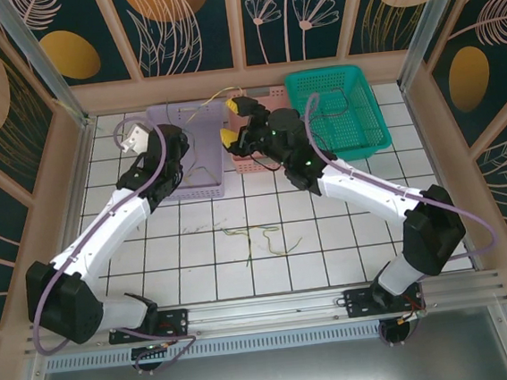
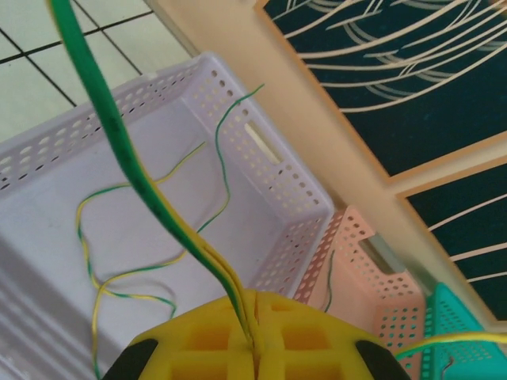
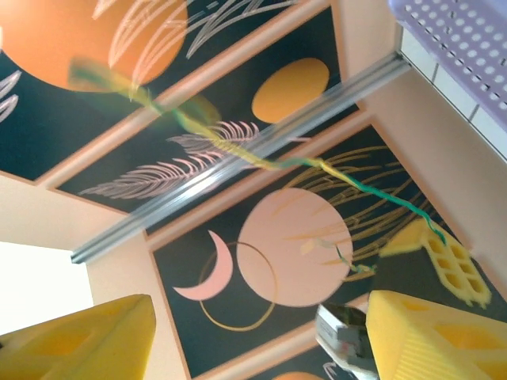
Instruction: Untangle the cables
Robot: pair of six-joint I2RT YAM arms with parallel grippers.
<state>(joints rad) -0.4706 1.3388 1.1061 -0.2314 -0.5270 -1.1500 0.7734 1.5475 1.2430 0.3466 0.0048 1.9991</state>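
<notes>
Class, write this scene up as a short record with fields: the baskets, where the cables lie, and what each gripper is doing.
baskets: lilac basket, pink basket and teal basket, in a row at the far side of the table
left gripper: shut on a green-yellow cable, over the lilac basket
right gripper: open, by the pink basket
in the lilac basket: thin green-yellow strands on its floor
loose cables: a few on the table tiles between the arms
</notes>
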